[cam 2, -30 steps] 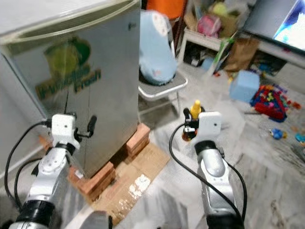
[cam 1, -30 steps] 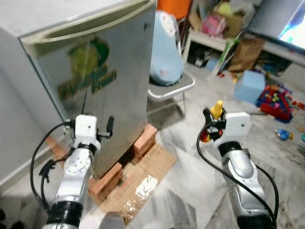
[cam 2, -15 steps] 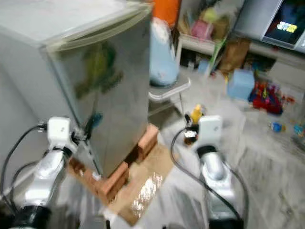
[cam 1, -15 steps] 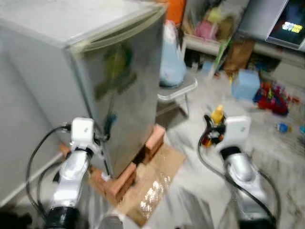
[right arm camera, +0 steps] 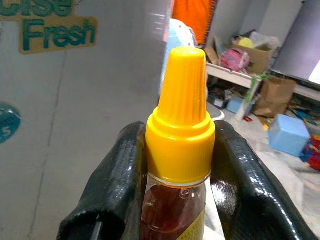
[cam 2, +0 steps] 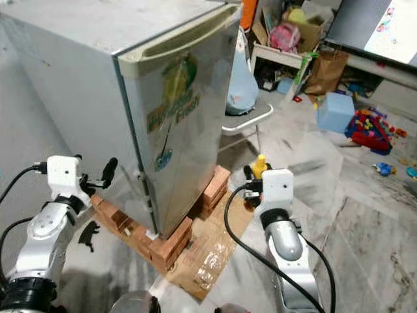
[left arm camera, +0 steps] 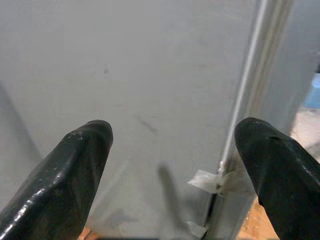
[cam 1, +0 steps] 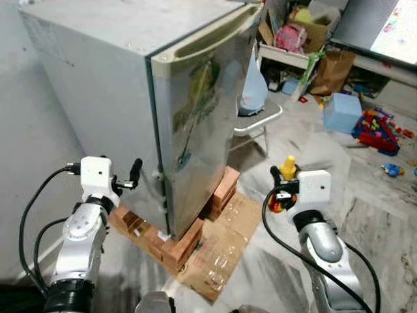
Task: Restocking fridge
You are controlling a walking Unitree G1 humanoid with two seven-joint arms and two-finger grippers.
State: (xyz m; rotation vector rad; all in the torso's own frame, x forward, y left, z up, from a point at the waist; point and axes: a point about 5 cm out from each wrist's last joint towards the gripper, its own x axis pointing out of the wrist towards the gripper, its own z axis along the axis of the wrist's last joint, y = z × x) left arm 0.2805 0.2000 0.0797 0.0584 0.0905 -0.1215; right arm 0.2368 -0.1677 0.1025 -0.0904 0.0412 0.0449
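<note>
Bottle [right arm camera: 179, 165] clamped in right gripper [cam 1: 285, 189] beside closed fridge [cam 1: 163, 98]

left arm: silver, reaching forward and up from about 7 o'clock in the head view, black cable looping at its side
left gripper [cam 1: 135, 171]: fingers [left arm camera: 75, 165] spread wide apart, holding nothing, pointing toward 2 o'clock
right arm: silver, rising from about 5 o'clock in the head view, black cable looping on its inner side
right gripper [cam 1: 285, 175]: pointing up toward 12 o'clock, both fingers [right arm camera: 107, 185] pressed against the neck of a bottle [right arm camera: 181, 150] held upright, yellow cap above the fingertips
</note>
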